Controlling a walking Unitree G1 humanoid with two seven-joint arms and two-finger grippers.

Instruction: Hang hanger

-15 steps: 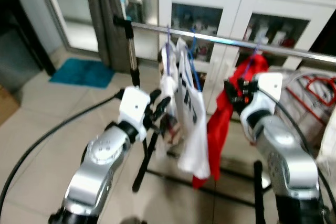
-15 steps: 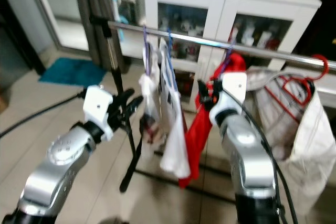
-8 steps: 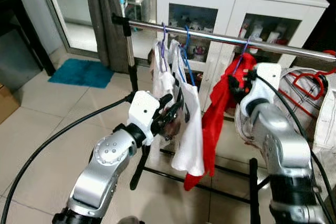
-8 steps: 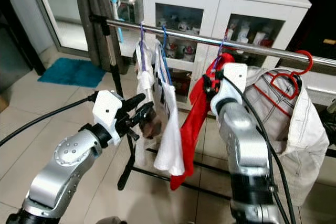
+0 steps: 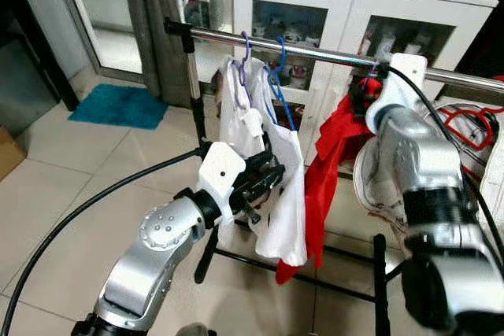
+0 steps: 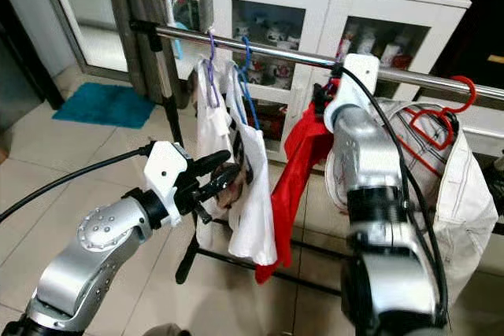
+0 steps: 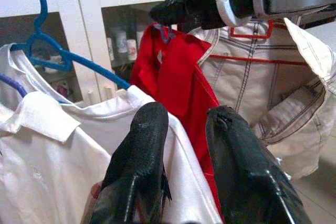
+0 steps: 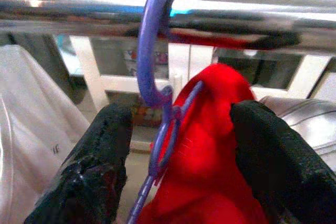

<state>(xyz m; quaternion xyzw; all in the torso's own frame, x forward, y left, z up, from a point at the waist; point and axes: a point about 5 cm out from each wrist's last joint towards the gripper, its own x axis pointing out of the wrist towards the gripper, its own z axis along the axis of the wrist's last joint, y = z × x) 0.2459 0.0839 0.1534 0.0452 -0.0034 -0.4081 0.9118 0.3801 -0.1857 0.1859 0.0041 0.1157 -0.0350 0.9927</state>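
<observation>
Hanger hook over rail, between spread right pincer fingers.

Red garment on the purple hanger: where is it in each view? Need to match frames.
Left eye view: red garment hangs right of centre, beside the white shirts.
Right eye view: centre.
Left wrist view: upper middle, beyond the fingers.
Right wrist view: between the right gripper's fingers.
Shared landmark: metal rail.

Left gripper jaws parted, white shirt, red garment
</observation>
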